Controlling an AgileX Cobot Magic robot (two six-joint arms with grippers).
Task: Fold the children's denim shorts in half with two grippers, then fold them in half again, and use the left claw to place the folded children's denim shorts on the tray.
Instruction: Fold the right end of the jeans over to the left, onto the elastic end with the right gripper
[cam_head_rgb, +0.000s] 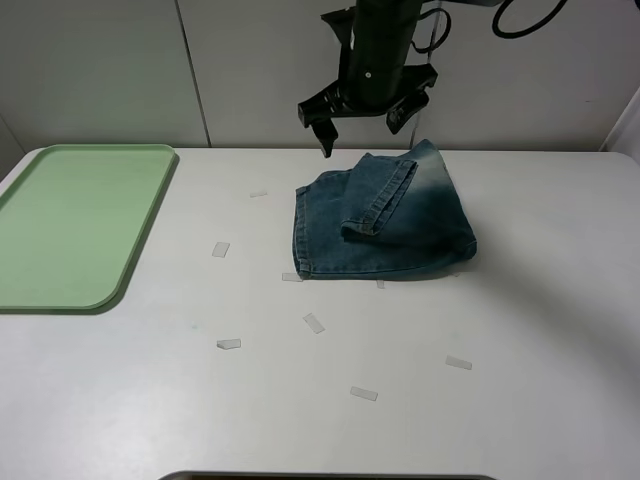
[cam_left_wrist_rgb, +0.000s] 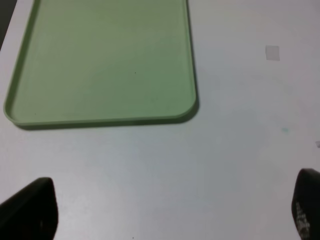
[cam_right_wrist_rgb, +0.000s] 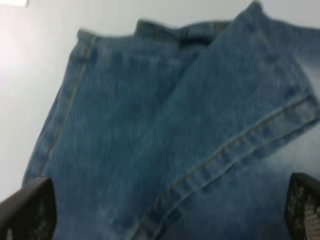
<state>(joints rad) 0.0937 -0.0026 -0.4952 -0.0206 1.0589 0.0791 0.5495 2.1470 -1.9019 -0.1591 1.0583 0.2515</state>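
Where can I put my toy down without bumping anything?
The whole tray is bare. So is the table right of the shorts. Crowded: tape strips dot the middle, and the right gripper hangs over the shorts.

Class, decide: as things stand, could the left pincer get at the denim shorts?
Probably, but not directly. The left pincer hangs open near the tray, away from the shorts. Only flat tape strips lie between them, yet the right pincer hovers over the shorts' far edge and could crowd it.
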